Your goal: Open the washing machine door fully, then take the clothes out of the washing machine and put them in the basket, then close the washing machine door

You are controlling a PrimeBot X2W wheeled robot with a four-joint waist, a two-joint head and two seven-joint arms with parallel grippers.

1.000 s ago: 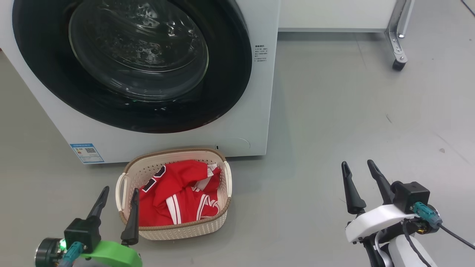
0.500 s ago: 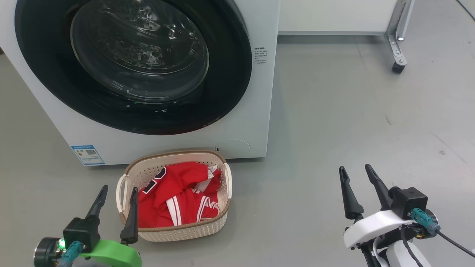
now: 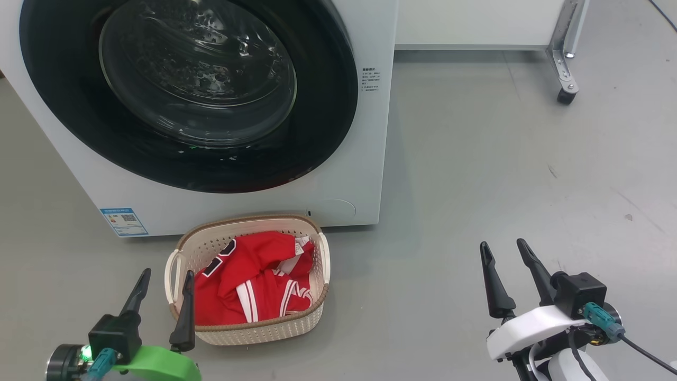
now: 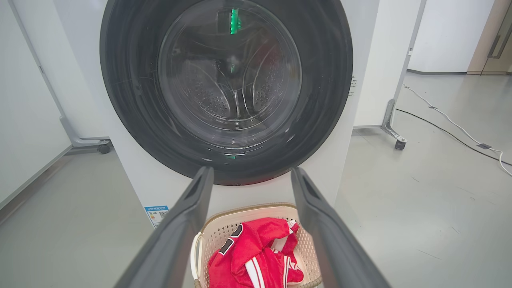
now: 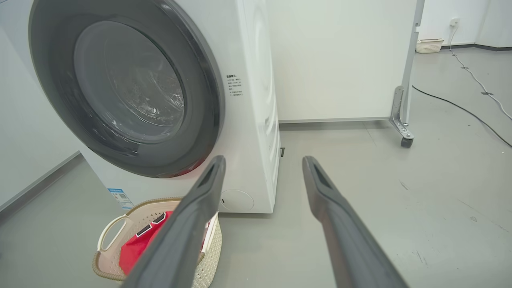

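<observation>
- Head view: washing machine door (image 3: 195,79) shut. The soft, light, red jersey and shorts (image 3: 248,280), graspable at any fold, lie in the basket (image 3: 248,219) below it. Left gripper (image 3: 167,272) beside the basket, right gripper (image 3: 501,243) over the floor (image 3: 476,159): both spread wide, empty.
- Left wrist view: fingers (image 4: 188,224) touch neither door nor basket.
- Right wrist view: stiff, glossy door, judged best taken at its rim.

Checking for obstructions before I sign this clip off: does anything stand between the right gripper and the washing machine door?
Nothing visible does. Bare floor lies between the right gripper, jaws open, and the shut washing machine door. The basket with the clothes sits off to its left, below the door.
</observation>
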